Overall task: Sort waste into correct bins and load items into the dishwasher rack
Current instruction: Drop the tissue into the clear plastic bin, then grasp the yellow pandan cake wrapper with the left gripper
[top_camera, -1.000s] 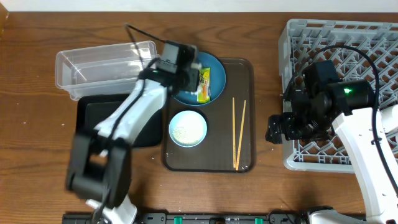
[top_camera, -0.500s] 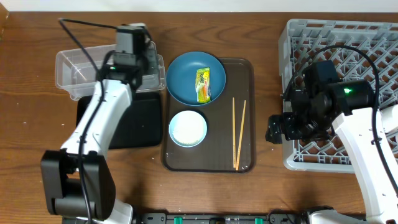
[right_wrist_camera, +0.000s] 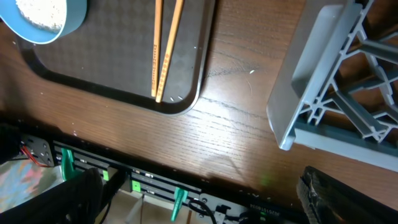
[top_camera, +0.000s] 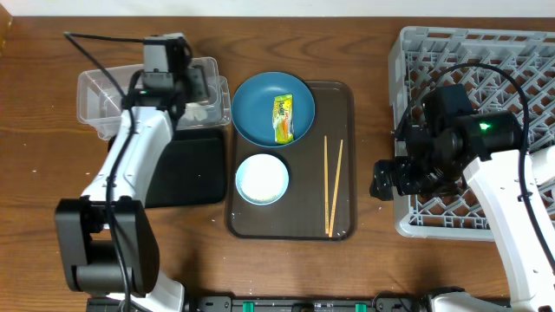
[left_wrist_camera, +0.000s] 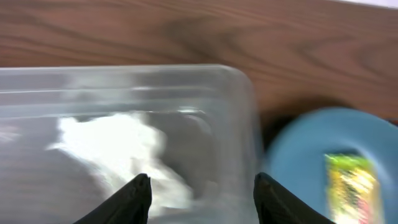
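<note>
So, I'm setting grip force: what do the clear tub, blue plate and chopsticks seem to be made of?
Clear tub: probably thin plastic, glossy, with see-through walls and rounded moulded corners. Blue plate: ceramic or melamine, can't tell which; smooth, even colour. Chopsticks: apparently wood or bamboo, matte tan.

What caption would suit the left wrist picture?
Open fingers above a clear tub holding crumpled white tissue, blue plate with wrapper alongside.

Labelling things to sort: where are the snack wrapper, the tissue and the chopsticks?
snack wrapper (top_camera: 283, 119), overhead view, middle of the packet.
tissue (left_wrist_camera: 115, 143), left wrist view, its white middle.
chopsticks (right_wrist_camera: 156, 50), right wrist view, one stick's shaft.
</note>
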Robot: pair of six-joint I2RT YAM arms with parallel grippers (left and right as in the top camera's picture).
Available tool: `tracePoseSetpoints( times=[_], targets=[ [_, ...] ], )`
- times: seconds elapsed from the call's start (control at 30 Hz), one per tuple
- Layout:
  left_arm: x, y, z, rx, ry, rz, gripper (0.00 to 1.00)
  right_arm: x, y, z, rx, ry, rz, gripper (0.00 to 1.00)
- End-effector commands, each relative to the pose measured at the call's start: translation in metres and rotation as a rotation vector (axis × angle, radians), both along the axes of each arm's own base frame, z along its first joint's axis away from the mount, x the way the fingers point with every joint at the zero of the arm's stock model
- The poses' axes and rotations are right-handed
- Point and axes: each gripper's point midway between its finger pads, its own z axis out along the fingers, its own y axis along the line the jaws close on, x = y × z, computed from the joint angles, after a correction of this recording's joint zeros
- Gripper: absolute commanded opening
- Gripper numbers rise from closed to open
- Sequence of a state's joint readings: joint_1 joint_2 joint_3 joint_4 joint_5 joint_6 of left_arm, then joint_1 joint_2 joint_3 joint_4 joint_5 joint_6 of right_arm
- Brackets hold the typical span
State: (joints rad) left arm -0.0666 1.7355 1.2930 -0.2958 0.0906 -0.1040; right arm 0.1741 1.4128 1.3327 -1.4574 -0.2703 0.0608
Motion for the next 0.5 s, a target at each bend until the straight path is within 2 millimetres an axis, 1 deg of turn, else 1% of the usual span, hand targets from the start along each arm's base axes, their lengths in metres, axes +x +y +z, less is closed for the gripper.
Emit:
tracePoseSetpoints(
  times=[0.0,0.07,0.2,0.23,0.33,0.47],
  targets=[
    [-0.011,-0.058,0.008,-0.072,-0.002,-0.158,0.56,-0.002,0.004,0.002,0.012,-0.004,-0.003,0.99],
    [-0.017,-0.081,0.000,-0.070,0.016,-0.208,0.56,-0.002,0.004,0.002,0.012,-0.003,-0.003,0.99],
    [-0.025,-0.118,-0.023,-0.064,0.058,-0.285,0.57,-0.002,0.004,0.002,0.012,-0.003,-0.003,0.99],
    [-0.026,-0.124,-0.030,-0.062,0.070,-0.298,0.60,-0.002,0.004,0.002,0.012,-0.003,-0.003,0.99],
    [-0.029,-0.141,-0.055,-0.055,0.111,-0.331,0.61,-0.002,0.004,0.002,0.012,-0.003,-0.003,0.99],
    [-0.033,-0.154,-0.085,-0.047,0.163,-0.354,0.61,-0.002,0.004,0.002,0.012,-0.003,-0.003,0.99]
  ],
)
